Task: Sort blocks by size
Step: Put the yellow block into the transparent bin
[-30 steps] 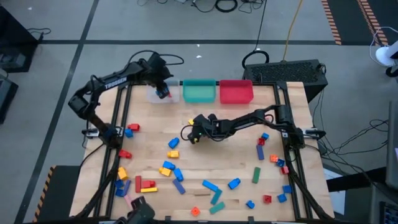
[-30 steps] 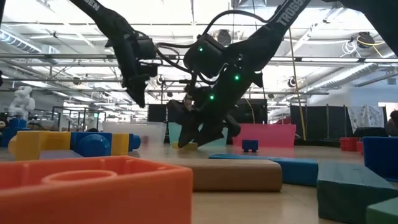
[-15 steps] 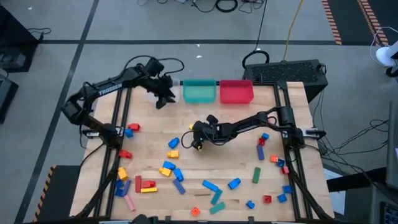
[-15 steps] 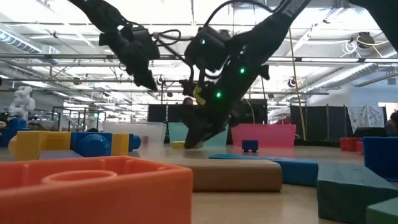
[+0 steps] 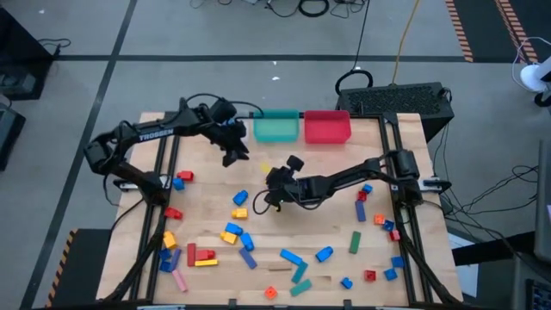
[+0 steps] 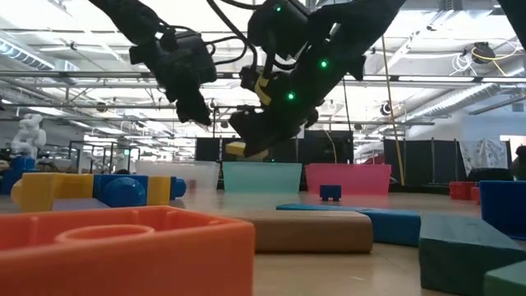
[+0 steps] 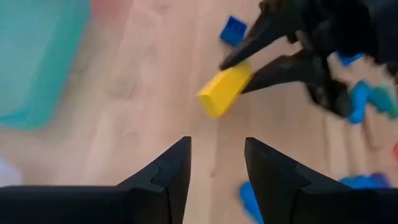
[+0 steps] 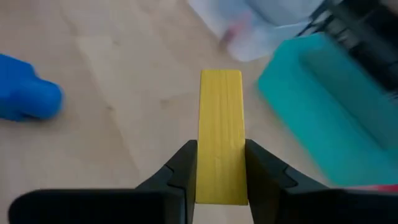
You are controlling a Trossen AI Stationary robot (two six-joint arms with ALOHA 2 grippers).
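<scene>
The clear bin is barely visible in the high view, hidden partly by the left arm. The right gripper point(image 8: 221, 163) is clenched on a yellow block point(image 8: 220, 134), held above the table's point(image 5: 293, 232) bare middle, near the teal bin point(image 5: 275, 127). The left gripper point(image 7: 216, 160) hangs with fingers apart, holding nothing. Other blocks point(image 5: 293, 258) lie scattered along the table's near and side edges.

bright, even overhead strip lighting, soft shadows, motion-blurred wrist views, out-of-focus low-view foreground
</scene>
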